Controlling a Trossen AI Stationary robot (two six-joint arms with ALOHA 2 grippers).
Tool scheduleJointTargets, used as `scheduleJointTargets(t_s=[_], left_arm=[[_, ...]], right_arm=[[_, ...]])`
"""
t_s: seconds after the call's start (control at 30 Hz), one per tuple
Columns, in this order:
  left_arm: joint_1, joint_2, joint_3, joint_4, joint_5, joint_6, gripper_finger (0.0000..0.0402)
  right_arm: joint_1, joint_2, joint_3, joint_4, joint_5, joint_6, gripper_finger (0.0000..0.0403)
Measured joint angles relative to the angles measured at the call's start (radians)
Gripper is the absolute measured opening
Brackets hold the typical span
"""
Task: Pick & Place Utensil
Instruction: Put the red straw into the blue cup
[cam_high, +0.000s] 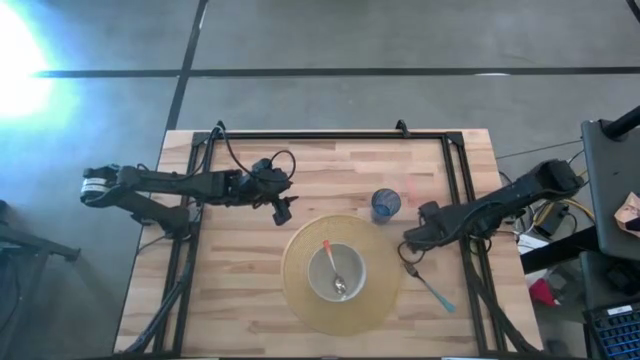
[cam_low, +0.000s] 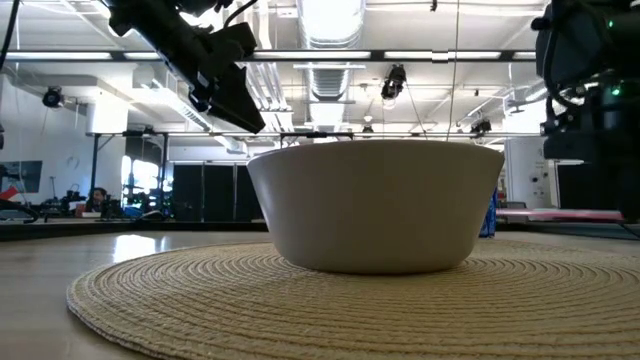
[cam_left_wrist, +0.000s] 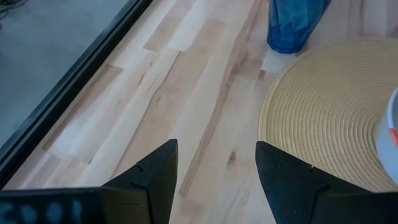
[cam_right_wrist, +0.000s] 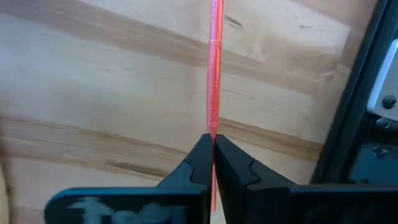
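A white bowl (cam_high: 337, 272) (cam_low: 375, 205) stands on a round woven placemat (cam_high: 300, 300) and holds a spoon (cam_high: 333, 268) with an orange handle. A blue cup (cam_high: 386, 204) (cam_left_wrist: 292, 25) stands beyond the mat. A fork with a blue handle (cam_high: 432, 288) lies on the table right of the mat. My right gripper (cam_high: 408, 243) (cam_right_wrist: 212, 140), by the mat's right edge, is shut on a thin red utensil (cam_right_wrist: 214, 74). My left gripper (cam_high: 283, 212) (cam_left_wrist: 216, 149) hovers open above bare wood left of the mat. My right gripper pinches the thin red utensil between its two fingertips (cam_right_wrist: 200, 155). The utensil shows edge-on and runs straight out from the tips (cam_right_wrist: 213, 124) along the line of the fingers, over the wooden table. Which end it holds, and whether the far end rests on the wood, I cannot tell.
A black metal frame (cam_high: 330, 135) runs round the tabletop, with rails along the left and right sides (cam_right_wrist: 367, 56). Bare wood lies left of the mat and along the far side of the table (cam_high: 330, 165).
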Motion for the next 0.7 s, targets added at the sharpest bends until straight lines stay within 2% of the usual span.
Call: scheduleJointTargets(t_s=[0.23,0.7], left_arm=[[0.000,0.000,0.000,0.098,0.001,-0.004,0.0208],[0.000,0.000,0.000,0.197,0.008,-0.005,0.0208]], right_arm=[[0.002,-0.109,0.001,-0.003,0.074,-0.006,0.0008],[0.002,-0.218,0.001,-0.005,0.200,-0.035,0.0008]])
